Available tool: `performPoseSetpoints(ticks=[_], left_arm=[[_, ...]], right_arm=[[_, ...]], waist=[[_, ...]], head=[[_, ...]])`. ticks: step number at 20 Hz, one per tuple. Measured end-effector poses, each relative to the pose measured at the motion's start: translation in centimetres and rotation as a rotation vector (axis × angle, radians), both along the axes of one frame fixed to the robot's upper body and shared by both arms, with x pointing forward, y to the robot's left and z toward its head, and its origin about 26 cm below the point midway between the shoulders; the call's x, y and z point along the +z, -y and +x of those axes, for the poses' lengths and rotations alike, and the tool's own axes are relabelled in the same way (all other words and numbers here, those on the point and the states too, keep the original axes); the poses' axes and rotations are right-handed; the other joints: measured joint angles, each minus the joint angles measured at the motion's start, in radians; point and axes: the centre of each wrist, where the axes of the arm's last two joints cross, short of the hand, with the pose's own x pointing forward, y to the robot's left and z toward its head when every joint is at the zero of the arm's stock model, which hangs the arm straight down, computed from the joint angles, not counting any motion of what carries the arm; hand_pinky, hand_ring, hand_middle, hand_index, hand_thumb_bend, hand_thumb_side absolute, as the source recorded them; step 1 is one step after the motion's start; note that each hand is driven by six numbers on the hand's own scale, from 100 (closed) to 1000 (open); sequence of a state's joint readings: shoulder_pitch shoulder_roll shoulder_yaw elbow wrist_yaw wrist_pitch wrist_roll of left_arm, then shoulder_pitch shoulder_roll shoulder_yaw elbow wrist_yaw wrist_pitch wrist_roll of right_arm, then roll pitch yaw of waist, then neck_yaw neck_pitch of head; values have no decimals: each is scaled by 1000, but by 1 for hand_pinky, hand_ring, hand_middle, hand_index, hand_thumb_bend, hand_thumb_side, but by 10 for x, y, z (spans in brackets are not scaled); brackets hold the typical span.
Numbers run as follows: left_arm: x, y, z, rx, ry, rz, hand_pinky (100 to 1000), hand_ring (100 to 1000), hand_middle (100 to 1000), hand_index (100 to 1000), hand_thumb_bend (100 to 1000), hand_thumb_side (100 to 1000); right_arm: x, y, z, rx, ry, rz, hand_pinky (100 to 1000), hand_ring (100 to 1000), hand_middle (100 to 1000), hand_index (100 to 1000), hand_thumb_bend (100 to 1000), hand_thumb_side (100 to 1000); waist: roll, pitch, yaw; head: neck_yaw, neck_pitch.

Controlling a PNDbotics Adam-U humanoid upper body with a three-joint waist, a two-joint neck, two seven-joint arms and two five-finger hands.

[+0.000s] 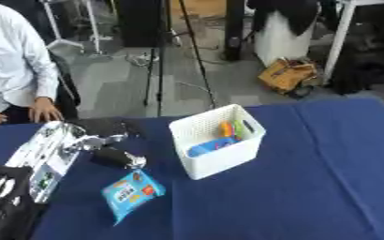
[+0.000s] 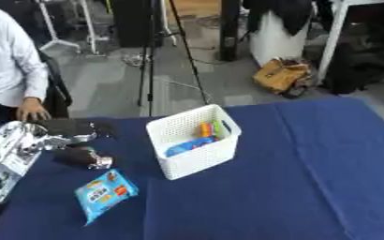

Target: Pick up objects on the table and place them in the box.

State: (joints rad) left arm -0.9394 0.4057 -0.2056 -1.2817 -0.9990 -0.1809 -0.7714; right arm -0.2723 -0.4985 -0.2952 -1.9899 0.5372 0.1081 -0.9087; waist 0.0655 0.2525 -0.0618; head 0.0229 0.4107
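Here left eye view shows more of the left arm; left hand's dark fingers look open and empty. Blue snack pack (image 1: pixel 132 191) lies flat just beside, near the white box (image 1: pixel 216 140) holding colourful items. Blue table (image 2: pixel 310 178) open rightward. Right hand unseen.

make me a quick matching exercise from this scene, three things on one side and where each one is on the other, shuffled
Things:
1. blue snack packet
2. white basket
3. left hand

Places:
A. standing near the middle of the blue table
B. above the packet, at the table's left side, dark fingers spread open
C. lying flat on the cloth, in front of the basket and to its left

Pairs: 1-C, 2-A, 3-B
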Motion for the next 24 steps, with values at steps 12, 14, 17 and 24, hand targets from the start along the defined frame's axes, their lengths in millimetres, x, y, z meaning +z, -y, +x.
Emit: performPoseSetpoints(ticks=[12, 14, 17, 24], left_arm=[[-28, -12, -8, 35, 31, -69, 1000, 1000, 1000, 1000, 547, 1000], [-31, -12, -10, 34, 36, -69, 1000, 1000, 1000, 1000, 548, 1000], [-40, -14, -11, 36, 29, -64, 1000, 1000, 1000, 1000, 554, 1000], [-53, -11, -12, 25, 21, -60, 1000, 1000, 1000, 1000, 546, 1000]], right_arm=[[0, 0, 0, 1, 1, 1, 838, 833, 653, 733, 100, 796], [0, 0, 0, 1, 1, 1, 838, 833, 652, 733, 100, 796], [1, 0, 0, 1, 4, 1, 838, 832, 652, 731, 100, 795], [3, 0, 1, 2, 9, 2, 837, 832, 650, 731, 100, 792]], waist=[[0, 6, 1], [0, 6, 1], [0, 7, 1], [-2, 13, -1]], head=[[1, 0], [1, 0], [2, 0], [2, 0]])
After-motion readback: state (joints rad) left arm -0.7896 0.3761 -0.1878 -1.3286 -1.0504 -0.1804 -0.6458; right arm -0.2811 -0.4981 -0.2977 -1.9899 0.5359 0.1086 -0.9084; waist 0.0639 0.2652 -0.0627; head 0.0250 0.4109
